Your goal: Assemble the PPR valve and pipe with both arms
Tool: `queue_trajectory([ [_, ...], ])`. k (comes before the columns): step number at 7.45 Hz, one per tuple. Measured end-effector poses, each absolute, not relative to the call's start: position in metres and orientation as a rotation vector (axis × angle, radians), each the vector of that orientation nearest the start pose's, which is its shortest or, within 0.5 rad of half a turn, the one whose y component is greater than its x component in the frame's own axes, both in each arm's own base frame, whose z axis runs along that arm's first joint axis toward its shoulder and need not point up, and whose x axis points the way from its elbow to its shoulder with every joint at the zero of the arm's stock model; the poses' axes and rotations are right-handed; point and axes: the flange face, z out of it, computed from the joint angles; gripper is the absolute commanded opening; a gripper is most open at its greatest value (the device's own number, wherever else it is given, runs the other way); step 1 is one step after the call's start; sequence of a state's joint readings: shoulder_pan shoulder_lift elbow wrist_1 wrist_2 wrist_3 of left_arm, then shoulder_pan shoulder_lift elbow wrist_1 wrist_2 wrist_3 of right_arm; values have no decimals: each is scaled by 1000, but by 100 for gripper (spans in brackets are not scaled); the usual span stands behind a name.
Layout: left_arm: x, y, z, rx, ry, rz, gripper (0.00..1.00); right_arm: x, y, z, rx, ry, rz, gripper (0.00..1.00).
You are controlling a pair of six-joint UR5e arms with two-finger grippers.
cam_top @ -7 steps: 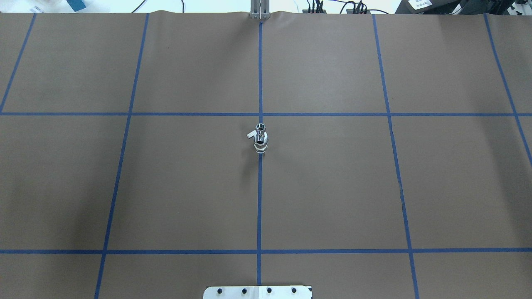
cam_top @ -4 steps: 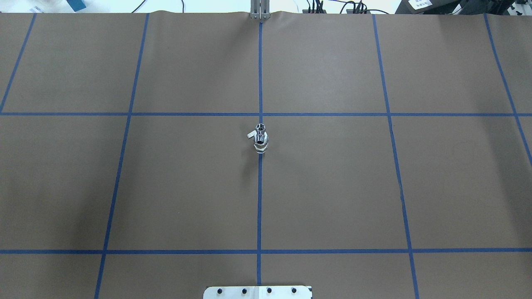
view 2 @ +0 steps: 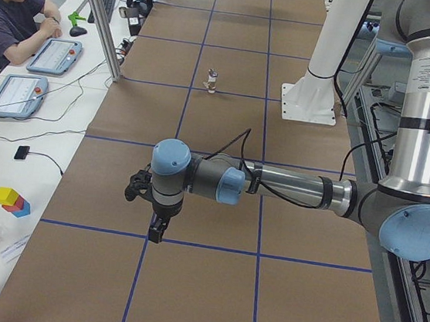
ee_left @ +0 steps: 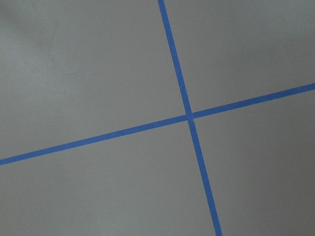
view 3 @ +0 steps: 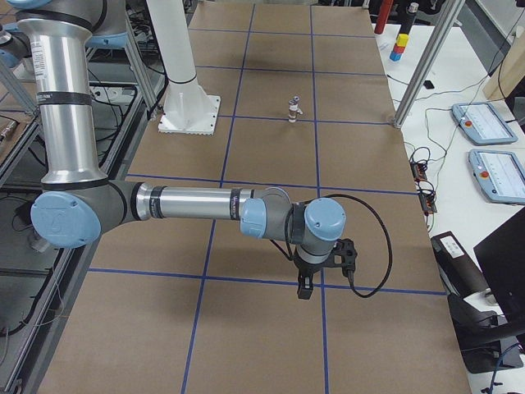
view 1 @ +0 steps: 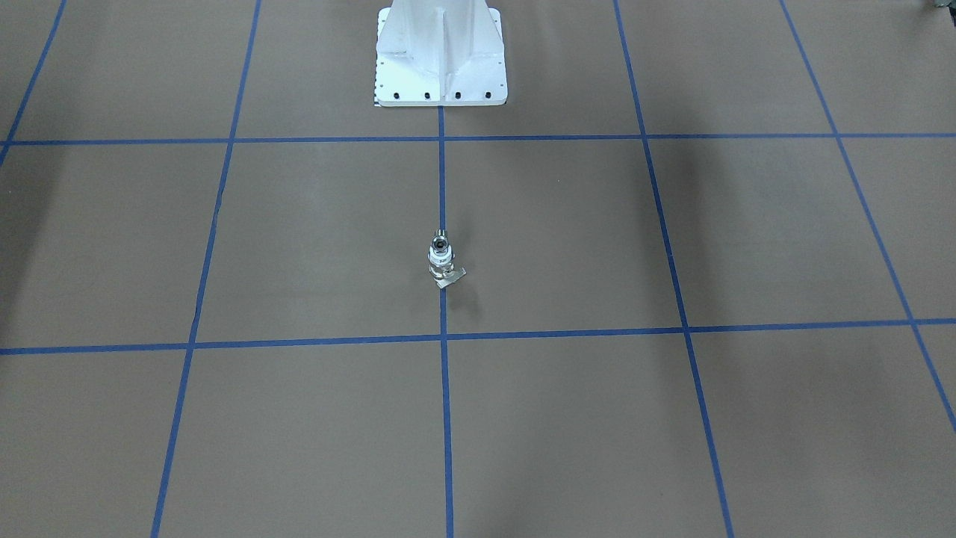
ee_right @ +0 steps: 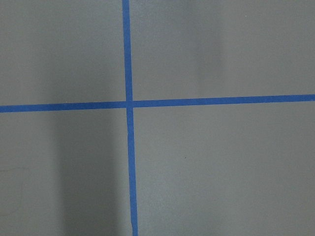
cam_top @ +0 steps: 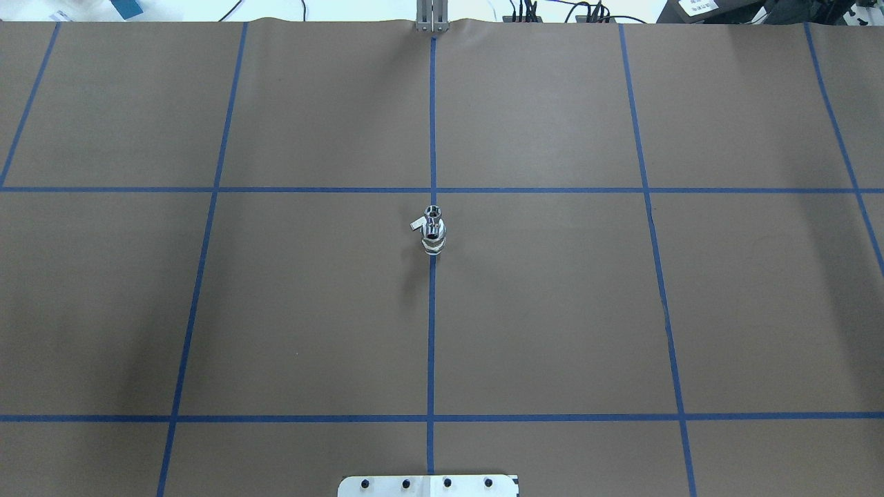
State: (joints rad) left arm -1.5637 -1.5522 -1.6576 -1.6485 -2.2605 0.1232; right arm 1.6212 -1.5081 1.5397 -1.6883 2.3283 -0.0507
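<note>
**Valve standing free, both grippers far off**

Left arm point(view 2: 274, 187) and right arm point(view 3: 197, 203) are well above the table point(cam_top: 552, 310). Can't tell whether left gripper point(view 2: 156, 232) or right gripper point(view 3: 304, 287) is spread or pressed together. Valve point(cam_top: 433, 241) stands upright, well apart from both, roughly midway between them. Probably light, rigid and tippy, with slick chrome, so pinch a white end clear of the lever. Pipe point(cam_top: 433, 212) looks seated on top, but I'm unsure.

Two robot arms are counted: the left arm point(view 2: 289, 189) and the right arm point(view 3: 189, 203). One PPR valve point(cam_top: 432, 236), one pipe point(cam_top: 433, 212) (seen at the valve's top), one white pedestal point(view 1: 441, 67), two teach pendants point(view 2: 54, 56) point(view 2: 14, 95) and one person point(view 2: 14, 14) are also counted.
</note>
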Motion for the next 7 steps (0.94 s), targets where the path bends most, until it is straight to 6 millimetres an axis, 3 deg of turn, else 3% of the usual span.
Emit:
queue_trajectory([
  [4,-65,-493,630,161,697,161,100,94,-504,640,-59,-785,53,100],
  [7,-65,-493,629,162,698,162,100,94,-500,645,-67,-784,54,100],
])
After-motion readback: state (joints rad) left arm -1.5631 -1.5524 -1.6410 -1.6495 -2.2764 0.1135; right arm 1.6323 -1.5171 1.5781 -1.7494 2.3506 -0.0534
